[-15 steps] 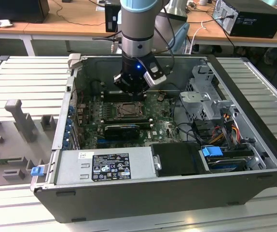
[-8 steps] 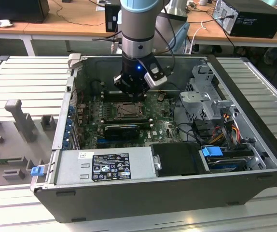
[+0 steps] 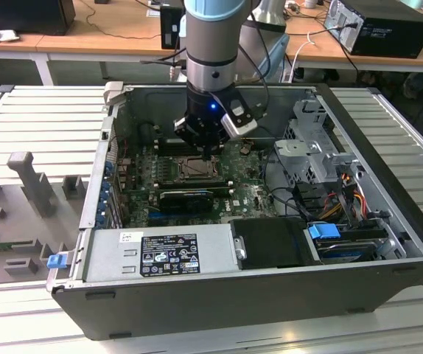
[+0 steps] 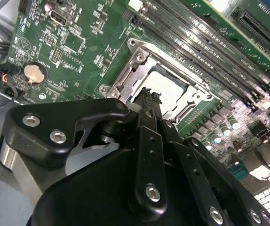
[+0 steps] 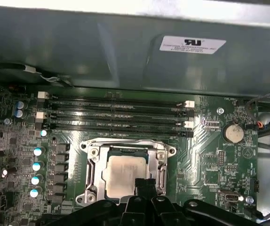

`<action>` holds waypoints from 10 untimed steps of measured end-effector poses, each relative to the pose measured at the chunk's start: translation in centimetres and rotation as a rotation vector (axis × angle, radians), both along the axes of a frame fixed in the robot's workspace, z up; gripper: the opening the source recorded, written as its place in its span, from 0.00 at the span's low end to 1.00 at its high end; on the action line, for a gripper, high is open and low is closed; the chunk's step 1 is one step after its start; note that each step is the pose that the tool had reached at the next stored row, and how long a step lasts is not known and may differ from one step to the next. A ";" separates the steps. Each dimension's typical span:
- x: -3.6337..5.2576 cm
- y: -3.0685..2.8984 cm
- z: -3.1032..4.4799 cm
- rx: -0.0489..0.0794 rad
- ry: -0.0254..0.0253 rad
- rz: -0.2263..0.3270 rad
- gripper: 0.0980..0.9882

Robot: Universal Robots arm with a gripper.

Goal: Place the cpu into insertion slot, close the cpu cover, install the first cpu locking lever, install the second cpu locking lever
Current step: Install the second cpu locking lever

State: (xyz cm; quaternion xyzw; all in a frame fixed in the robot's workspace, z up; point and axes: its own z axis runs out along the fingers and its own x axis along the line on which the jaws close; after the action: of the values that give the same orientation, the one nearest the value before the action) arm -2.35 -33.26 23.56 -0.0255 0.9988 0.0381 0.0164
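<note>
Ext. view, going from its left: grey slatted bench (image 3: 42,118), then the open PC case (image 3: 270,295) w/ 1 green motherboard (image 3: 141,166) inside. The arm comes straight down over the board's middle, gripper (image 3: 210,153) right above the insertion slot (image 3: 194,168). Drive cage (image 3: 311,147) sits further toward the ext. view's right.

In the first wrist view: 1 cpu (image 5: 123,175), pale square, lies flat in the insertion slot (image 5: 93,176), w/ the cpu cover (image 5: 125,147) down around it as a silver frame. Gripper (image 5: 144,184) tips sit at the cpu's near edge, fingers drawn tight together, nothing held between them. Can't tell if they touch the chip. 4 long black memory slots (image 5: 116,115) run beside the socket; 1 coin cell (image 5: 233,133) beyond.

Second wrist view: gripper (image 4: 146,96) tip over the cpu (image 4: 165,87).
</note>
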 end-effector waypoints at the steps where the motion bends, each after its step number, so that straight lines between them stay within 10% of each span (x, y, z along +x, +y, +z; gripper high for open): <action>1: 0.00 -0.15 0.00 0.000 -0.0001 0.000 0.01; 10: -0.05 -1.08 0.10 0.000 0.0000 0.000 0.01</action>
State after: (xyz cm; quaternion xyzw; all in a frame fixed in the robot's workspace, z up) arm -2.40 -34.33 23.67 -0.0255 0.9988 0.0381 0.0164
